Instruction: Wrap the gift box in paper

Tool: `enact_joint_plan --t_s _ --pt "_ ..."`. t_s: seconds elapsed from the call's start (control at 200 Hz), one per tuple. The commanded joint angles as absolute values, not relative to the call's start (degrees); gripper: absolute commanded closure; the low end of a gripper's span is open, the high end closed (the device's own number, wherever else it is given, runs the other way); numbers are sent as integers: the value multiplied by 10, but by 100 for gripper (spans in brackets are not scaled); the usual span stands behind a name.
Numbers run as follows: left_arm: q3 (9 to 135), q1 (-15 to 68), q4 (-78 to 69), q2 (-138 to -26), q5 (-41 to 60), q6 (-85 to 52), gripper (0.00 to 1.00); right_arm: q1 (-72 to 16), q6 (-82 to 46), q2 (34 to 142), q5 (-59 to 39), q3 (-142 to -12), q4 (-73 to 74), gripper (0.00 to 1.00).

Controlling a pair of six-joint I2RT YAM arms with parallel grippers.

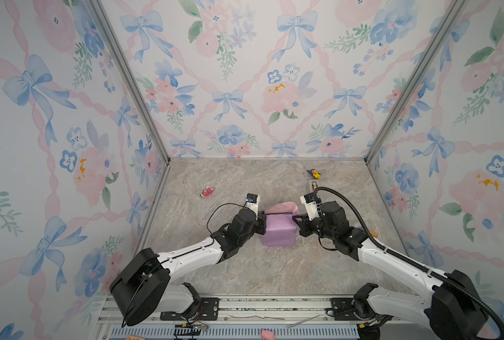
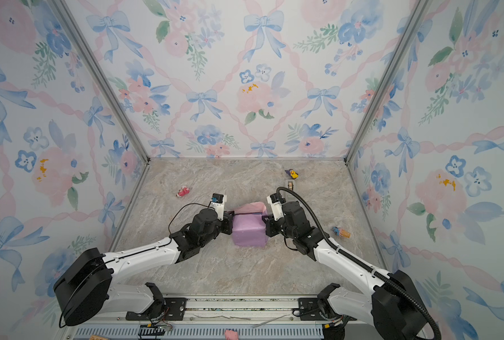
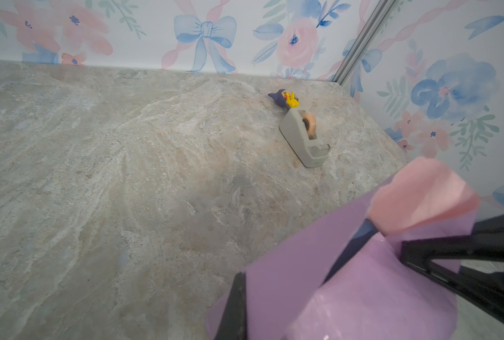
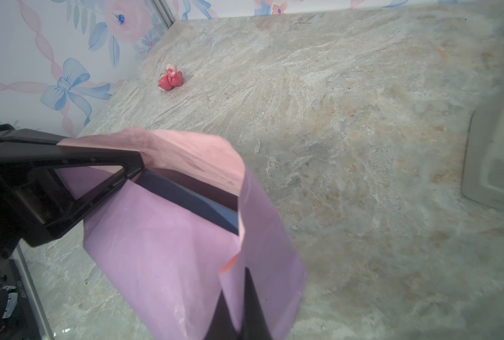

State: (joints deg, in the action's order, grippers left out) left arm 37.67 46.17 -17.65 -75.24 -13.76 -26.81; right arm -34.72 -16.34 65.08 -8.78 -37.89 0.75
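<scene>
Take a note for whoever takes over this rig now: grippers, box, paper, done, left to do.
Left gripper: shut on the paper at the box's left side.
Right gripper: shut on it at the right side.
Gift box: mid-table. Done: paper covers top and near side. Navy shows at the far side under a raised pink flap.
Left: fold that flap down, close the ends, tape; tape dispenser is back right.
</scene>
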Motion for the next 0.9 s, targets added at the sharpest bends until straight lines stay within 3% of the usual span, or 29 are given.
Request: enact_joint_plan --t_s 0.0,0.08,0.125,0.35,0.38,0.47,0.895 --pt "383 465 -135 -739 -152 -266 100 -354 -166 641 -64 -393 -32 100" --pt "380 465 -135 -751 -152 -272 100 -352 -174 655 -63 -382 -20 99" --pt "382 465 -136 -758 -149 -276 95 -350 -178 667 -62 -376 -11 99" --pt "385 461 -156 -732 -145 -295 38 -349 -192 713 -63 -361 10 100" --pt "383 461 -161 -722 -142 -296 34 -349 -194 713 -63 -360 11 100" --pt "374 459 -173 -684 -137 -301 29 -348 -198 706 -60 -362 11 100" --pt "265 488 -220 -614 -135 -348 28 -349 -205 709 -67 -368 13 100"
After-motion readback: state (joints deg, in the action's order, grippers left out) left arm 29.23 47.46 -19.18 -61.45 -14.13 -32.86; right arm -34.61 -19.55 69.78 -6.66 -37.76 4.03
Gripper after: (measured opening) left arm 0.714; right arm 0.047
